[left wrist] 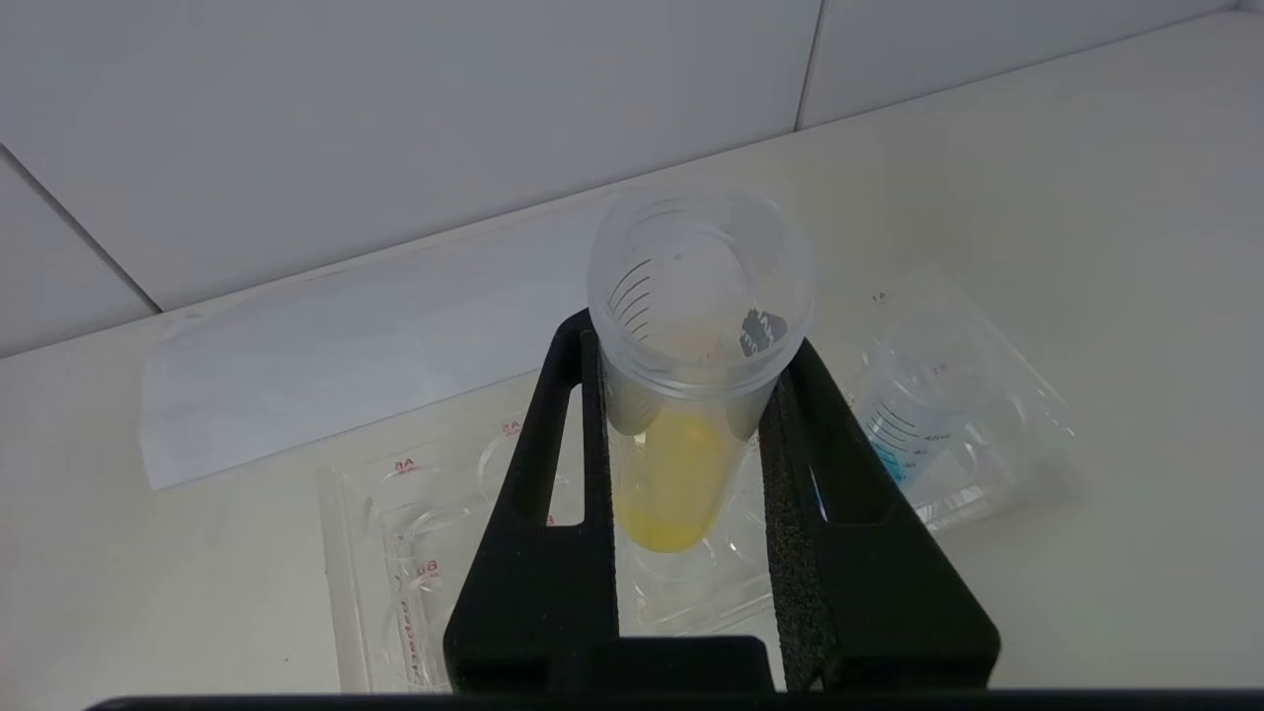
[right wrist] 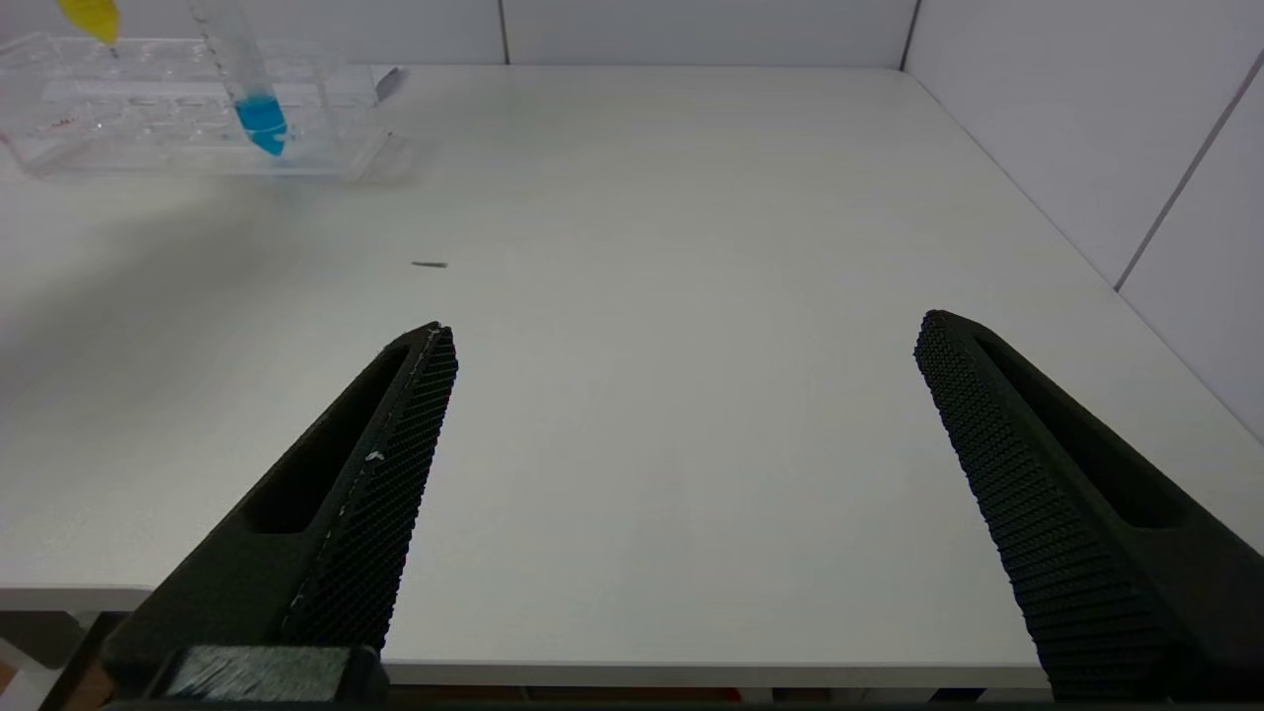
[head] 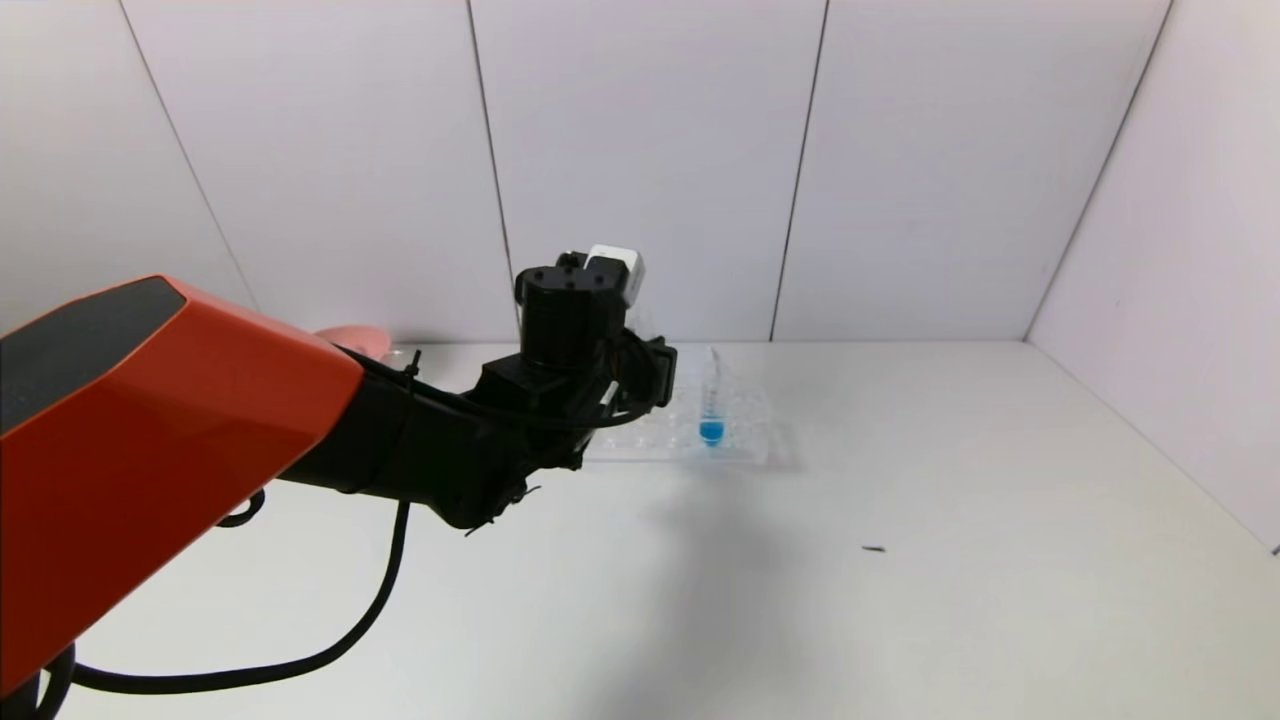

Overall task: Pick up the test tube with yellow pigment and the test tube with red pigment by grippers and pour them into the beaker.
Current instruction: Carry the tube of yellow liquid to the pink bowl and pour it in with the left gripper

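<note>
My left gripper [head: 645, 378] [left wrist: 691, 341] is shut on the test tube with yellow pigment [left wrist: 671, 484]. It holds the tube upright, its tip just above a well of the clear plastic rack [left wrist: 395, 553]. The yellow tip also shows at the far corner of the right wrist view [right wrist: 91, 18], above the rack [right wrist: 148, 128]. My right gripper [right wrist: 683, 331] is open and empty, low over the table's front edge; it is out of the head view. The test tube with red pigment and the beaker are not in view.
A tube with blue liquid [head: 711, 405] [left wrist: 904, 430] [right wrist: 259, 109] stands in the rack [head: 740, 440] at the back of the table. A sliver of the pink bowl [head: 350, 335] shows behind my left arm. A white sheet [left wrist: 346, 346] lies behind the rack. A small dark speck [head: 874, 548] lies mid-table.
</note>
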### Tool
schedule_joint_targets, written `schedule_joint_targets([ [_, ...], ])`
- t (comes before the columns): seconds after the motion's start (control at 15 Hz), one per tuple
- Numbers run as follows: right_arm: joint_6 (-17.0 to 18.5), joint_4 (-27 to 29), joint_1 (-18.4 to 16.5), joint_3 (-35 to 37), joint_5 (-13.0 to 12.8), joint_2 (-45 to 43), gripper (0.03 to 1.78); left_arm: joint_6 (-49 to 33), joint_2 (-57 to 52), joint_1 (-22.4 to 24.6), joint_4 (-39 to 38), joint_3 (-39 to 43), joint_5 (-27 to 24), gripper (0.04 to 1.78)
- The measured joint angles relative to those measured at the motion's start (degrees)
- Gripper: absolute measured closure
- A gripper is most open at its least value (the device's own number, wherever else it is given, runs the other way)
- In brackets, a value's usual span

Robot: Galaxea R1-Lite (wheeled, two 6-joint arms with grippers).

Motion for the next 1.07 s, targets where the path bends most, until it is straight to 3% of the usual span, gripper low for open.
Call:
schedule_joint_targets([
  [0.67, 0.0, 0.0, 0.0, 0.0, 0.0, 0.0, 0.11, 2.1, -8.7, 1.1, 3.0, 3.2, -0.3, 1.38],
  [1.07, 0.0, 0.0, 0.0, 0.0, 0.0, 0.0, 0.11, 5.9, -15.6, 5.5, 9.3, 3.8, -3.1, 1.38],
])
